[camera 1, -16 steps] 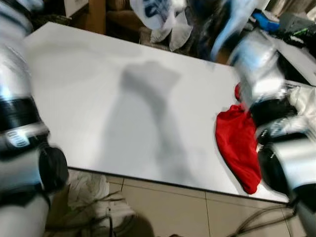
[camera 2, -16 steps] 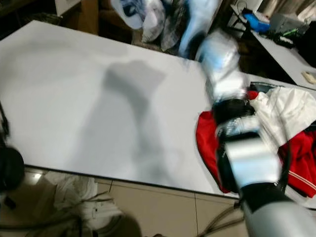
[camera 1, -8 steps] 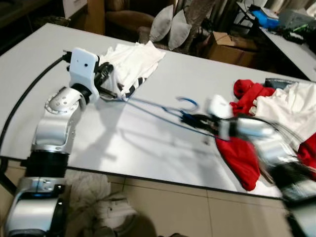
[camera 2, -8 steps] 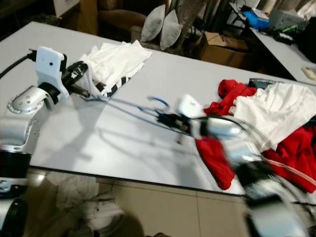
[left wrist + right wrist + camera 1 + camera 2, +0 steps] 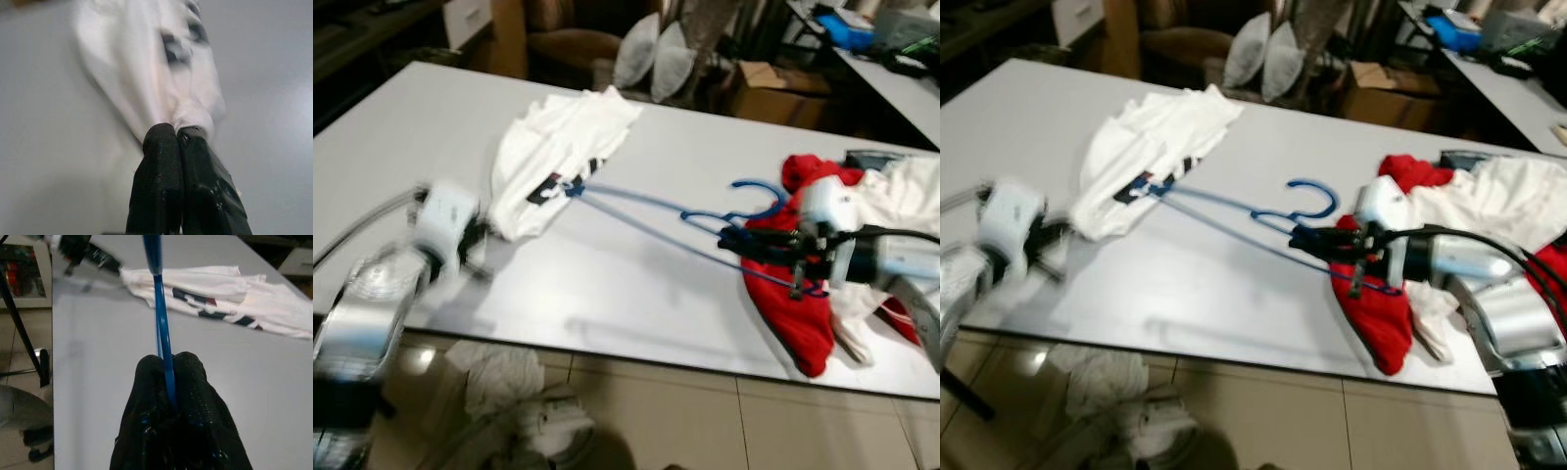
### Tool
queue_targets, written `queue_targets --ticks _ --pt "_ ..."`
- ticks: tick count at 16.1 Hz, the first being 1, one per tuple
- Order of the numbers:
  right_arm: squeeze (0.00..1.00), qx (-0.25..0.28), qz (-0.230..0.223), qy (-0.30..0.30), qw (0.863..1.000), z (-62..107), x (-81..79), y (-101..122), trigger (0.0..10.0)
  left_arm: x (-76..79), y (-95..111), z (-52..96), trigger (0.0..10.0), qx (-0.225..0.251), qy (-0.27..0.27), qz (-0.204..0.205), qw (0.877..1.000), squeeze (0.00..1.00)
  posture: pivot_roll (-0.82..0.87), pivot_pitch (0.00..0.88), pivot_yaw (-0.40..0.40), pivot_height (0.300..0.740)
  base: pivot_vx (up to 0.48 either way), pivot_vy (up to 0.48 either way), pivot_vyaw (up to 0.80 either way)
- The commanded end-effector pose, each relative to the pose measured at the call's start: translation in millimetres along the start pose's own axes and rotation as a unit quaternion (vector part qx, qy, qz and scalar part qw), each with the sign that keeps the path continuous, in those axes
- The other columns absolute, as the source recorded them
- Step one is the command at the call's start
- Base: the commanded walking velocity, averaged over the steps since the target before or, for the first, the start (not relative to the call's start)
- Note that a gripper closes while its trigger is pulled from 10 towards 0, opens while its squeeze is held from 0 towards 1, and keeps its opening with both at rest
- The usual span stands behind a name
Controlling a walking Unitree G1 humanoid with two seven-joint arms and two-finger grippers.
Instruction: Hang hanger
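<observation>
Hanger (image 5: 1263, 217) held above bench (image 5: 1234, 284), far end over shirt (image 5: 1151, 157) | right gripper (image 5: 168, 382) jaws clamped on hanger wire | left gripper (image 5: 177, 134) jaws pinched on shirt edge.

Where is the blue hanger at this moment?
The blue hanger is held above the middle of the white table, its far end over the white shirt, its hook end clamped by the right gripper.

A red garment (image 5: 791, 304) and white clothes (image 5: 1489, 201) lie on the white table (image 5: 636, 284); two pillows (image 5: 654, 55) stand beyond.
</observation>
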State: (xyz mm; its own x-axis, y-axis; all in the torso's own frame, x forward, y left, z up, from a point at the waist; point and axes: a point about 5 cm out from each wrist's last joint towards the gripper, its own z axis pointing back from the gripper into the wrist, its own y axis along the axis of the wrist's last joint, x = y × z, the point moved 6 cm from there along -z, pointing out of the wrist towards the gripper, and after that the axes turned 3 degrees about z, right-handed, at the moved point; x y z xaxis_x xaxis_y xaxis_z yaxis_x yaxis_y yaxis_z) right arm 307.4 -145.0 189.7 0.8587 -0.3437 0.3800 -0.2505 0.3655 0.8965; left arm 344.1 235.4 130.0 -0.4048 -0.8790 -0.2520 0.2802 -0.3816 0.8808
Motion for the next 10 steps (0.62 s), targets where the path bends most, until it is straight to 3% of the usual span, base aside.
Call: queue_targets --ticks 1,2,4,5,6,8,10 --pt "0.00 0.012 -0.012 -0.045 0.999 1.7 5.4 6 10.0 22.9 9 13.2 10.0 0.003 -0.071 -0.016 0.997 1.00 -0.01 0.000 -0.099 0.740 0.000 0.000 0.00" --pt "0.00 0.012 -0.035 -0.074 0.997 -2.2 7.9 3 10.0 32.9 3 21.8 10.0 -0.009 -0.102 -0.024 0.994 1.00 -0.01 0.000 -0.102 0.740 0.000 0.000 0.00" --pt "0.00 -0.022 -0.106 -0.139 0.984 -14.9 10.2 -20 10.0 34.8 -8 40.2 10.0 -0.052 -0.130 -0.053 0.989 1.00 0.00 0.000 -0.110 0.740 0.000 0.000 0.00" --pt "0.00 -0.035 -0.157 -0.166 0.973 -19.6 9.1 -32 10.0 34.3 -7 47.5 10.0 -0.052 -0.142 -0.053 0.987 1.00 0.00 0.000 -0.111 0.740 0.000 0.000 0.00" --pt "0.00 -0.041 -0.177 -0.177 0.967 -21.4 8.1 -36 10.0 34.7 -5 50.7 10.0 -0.048 -0.147 -0.052 0.987 1.00 0.00 0.000 -0.112 0.740 0.000 0.000 0.00" --pt "0.00 -0.040 -0.242 -0.211 0.946 -35.4 0.2 -43 10.0 31.5 18 59.4 10.0 0.010 -0.150 -0.040 0.988 1.00 0.00 0.000 -0.115 0.740 0.000 0.000 0.00" --pt "0.00 -0.043 -0.272 -0.274 0.921 -44.9 0.7 -45 10.0 13.9 70 54.2 10.0 0.148 -0.070 0.005 0.986 1.00 0.00 0.000 -0.126 0.740 0.000 0.000 0.00"
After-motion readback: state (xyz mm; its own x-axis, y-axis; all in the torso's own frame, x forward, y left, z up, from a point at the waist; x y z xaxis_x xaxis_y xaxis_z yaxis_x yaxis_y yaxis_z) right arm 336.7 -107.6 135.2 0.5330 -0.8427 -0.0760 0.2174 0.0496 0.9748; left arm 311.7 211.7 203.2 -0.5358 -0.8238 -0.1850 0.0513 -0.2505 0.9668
